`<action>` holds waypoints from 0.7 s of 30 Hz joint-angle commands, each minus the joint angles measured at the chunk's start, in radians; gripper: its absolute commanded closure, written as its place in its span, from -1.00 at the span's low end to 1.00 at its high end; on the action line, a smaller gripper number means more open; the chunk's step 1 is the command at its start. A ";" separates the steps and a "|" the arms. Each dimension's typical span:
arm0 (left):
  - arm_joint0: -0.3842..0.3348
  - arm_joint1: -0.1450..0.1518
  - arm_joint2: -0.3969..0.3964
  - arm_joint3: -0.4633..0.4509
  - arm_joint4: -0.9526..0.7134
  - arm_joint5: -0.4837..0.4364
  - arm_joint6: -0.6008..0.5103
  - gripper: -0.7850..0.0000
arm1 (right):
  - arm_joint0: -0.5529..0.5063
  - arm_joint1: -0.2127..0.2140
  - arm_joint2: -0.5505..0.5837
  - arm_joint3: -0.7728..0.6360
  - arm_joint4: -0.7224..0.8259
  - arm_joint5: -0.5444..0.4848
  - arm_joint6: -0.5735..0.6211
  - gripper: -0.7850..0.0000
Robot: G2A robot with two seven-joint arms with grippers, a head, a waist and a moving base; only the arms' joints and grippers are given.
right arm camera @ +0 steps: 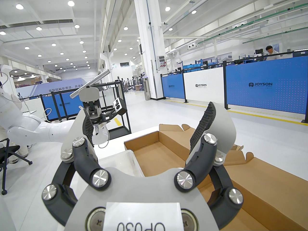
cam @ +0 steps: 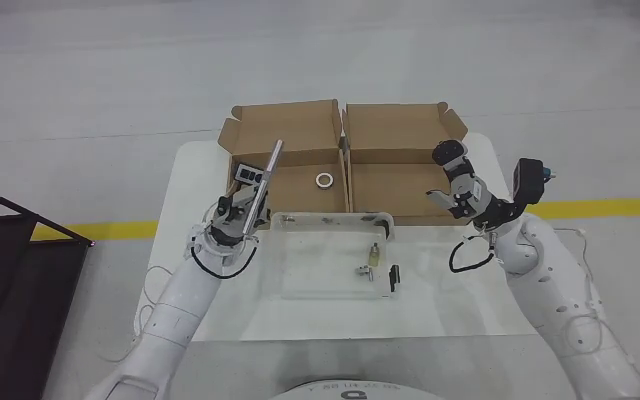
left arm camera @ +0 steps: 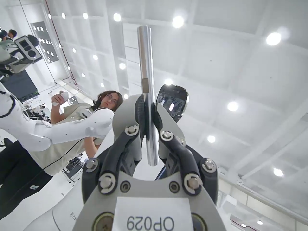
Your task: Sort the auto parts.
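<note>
Where the arms stand: both are raised above the white tabletop [cam: 440, 300], one at each side of the clear tray [cam: 320, 216].
Left arm: the forearm runs from the near left of the tabletop toward the left box [cam: 298, 188], and the wrist is turned so that the tool faces up at the ceiling.
Left tool [cam: 252, 205]: clamped on the rod [cam: 270, 170], with the pads [left arm camera: 140, 111] pressed against both sides of it low on its length. A short end sticks out below the pads in the left wrist view.
Rod: bare metal and straight, tilted rather than upright. Seen from above, its upper end lies over the far edge of the left box.
Right arm: the elbow is out past the right edge of the tabletop and the forearm angles in toward the right box [cam: 400, 185]. The wrist is level, so the tool faces sideways across both boxes.
Right tool [cam: 447, 177]: jaws spread wide with nothing between them, held above the right part of the right box.
Ring [cam: 325, 181]: lies flat on the floor of the left box, toward its right wall, apart from the rod.
Tray: sits in the middle of the tabletop, just nearer than the boxes. A few small parts [cam: 372, 256] lie close together in its right half.
</note>
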 commanded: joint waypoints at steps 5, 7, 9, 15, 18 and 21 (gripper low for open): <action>0.018 -0.034 -0.058 -0.024 0.104 -0.007 0.007 1.00 | 0.000 0.000 0.000 0.000 0.000 0.000 0.000 -1.00; 0.029 -0.042 -0.081 -0.053 0.168 -0.025 0.025 1.00 | 0.000 0.000 0.000 0.000 0.000 0.000 0.000 -1.00; 0.042 -0.047 -0.107 -0.096 0.253 -0.059 0.059 1.00 | 0.000 0.000 0.000 0.000 0.000 0.000 0.000 -1.00; 0.087 -0.060 -0.165 -0.177 0.392 -0.176 0.176 1.00 | 0.000 0.000 0.000 0.000 0.000 0.000 0.000 -1.00; 0.097 -0.064 -0.175 -0.195 0.451 -0.239 0.240 1.00 | 0.000 0.000 0.000 0.000 0.000 0.000 0.000 -1.00; 0.102 -0.067 -0.174 -0.221 0.546 -0.327 0.327 1.00 | 0.000 0.000 0.000 0.000 0.000 0.000 0.000 -1.00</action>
